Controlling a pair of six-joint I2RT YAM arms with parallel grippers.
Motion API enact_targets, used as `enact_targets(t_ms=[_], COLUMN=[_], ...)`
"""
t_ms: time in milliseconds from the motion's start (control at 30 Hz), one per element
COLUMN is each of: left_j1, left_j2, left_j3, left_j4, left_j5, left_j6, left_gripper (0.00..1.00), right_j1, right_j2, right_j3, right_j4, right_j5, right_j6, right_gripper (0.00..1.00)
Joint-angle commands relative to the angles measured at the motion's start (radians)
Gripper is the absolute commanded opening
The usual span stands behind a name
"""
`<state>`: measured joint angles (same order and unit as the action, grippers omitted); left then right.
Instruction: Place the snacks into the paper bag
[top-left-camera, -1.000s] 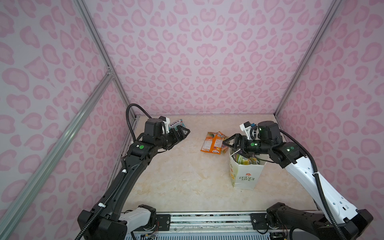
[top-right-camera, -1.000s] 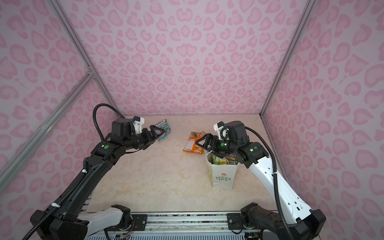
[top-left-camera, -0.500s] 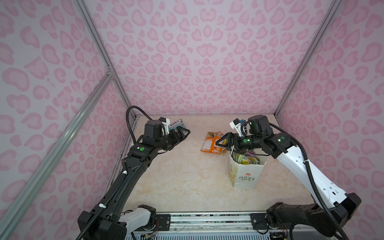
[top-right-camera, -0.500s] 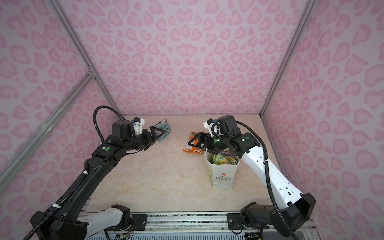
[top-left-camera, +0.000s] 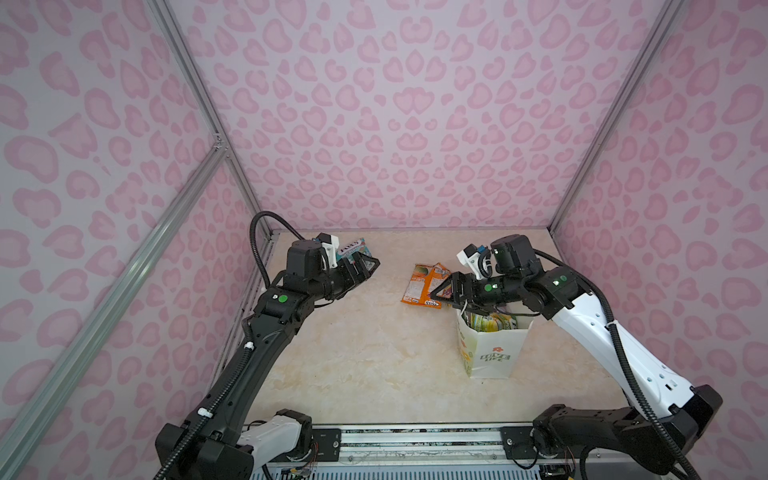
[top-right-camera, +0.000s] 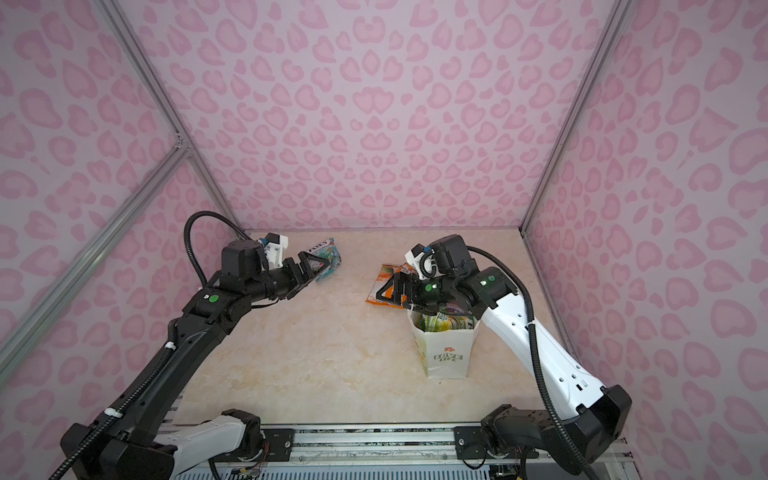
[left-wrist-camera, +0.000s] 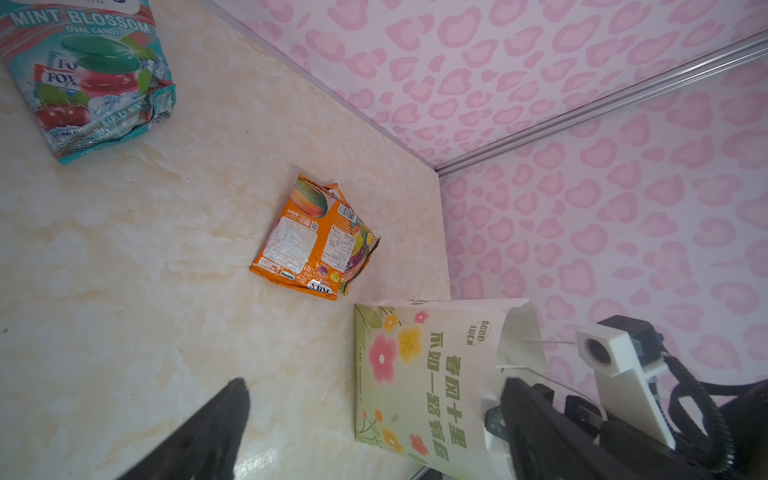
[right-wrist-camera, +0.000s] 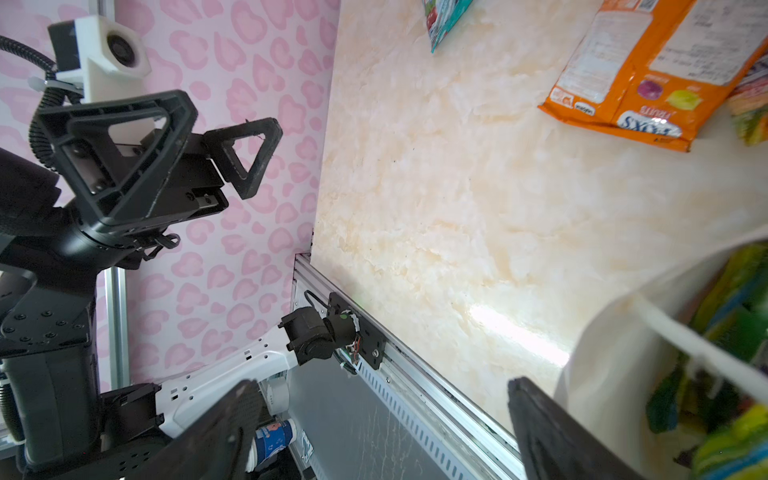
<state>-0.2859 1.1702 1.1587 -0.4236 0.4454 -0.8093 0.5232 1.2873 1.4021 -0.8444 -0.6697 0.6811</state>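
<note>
Three snacks, teal pouch (top-left-camera: 352, 248), orange pouch (top-left-camera: 419, 284) and a multicoloured pouch partly under it, lie outside the part-filled paper bag (top-left-camera: 494, 357); left gripper (top-left-camera: 371, 266) and right gripper (top-left-camera: 440, 291) gape empty.

Pink walls printed with darker pink, heart-like blotches close the space: a back wall (top-left-camera: 411, 124) on the far side of the left gripper (top-left-camera: 370, 266) and right gripper (top-left-camera: 438, 293), and a side wall outboard of each. Bare aluminium posts (top-left-camera: 198, 95) mark the corners. Under both grippers lies a glossy cream, marble-look tabletop (top-left-camera: 365, 353), edged behind them by a metal rail (top-left-camera: 415, 434). The light is soft and even, with one bright glare patch (right-wrist-camera: 519, 336) on the tabletop close by the right gripper.
</note>
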Motion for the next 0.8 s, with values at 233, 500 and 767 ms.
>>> enact_targets(t_ms=[233, 500, 767], left_j1=[0.030, 0.052, 0.189], left_j2=[-0.014, -0.010, 0.084], left_j3=[-0.008, -0.021, -0.124], left_j4=[0.031, 0.023, 0.050], left_j5=[0.012, -0.009, 0.011], left_j6=[-0.002, -0.004, -0.025], left_gripper=[0.97, 0.97, 0.97], right_j1=[-0.053, -0.073, -0.103], right_j2=[-0.054, -0.085, -0.057], right_j3=[0.037, 0.092, 0.277], right_j4=[-0.158, -0.156, -0.205], right_j5=[0.198, 0.168, 0.229], right_j6=[0.017, -0.018, -0.136], right_gripper=[0.98, 0.98, 0.98])
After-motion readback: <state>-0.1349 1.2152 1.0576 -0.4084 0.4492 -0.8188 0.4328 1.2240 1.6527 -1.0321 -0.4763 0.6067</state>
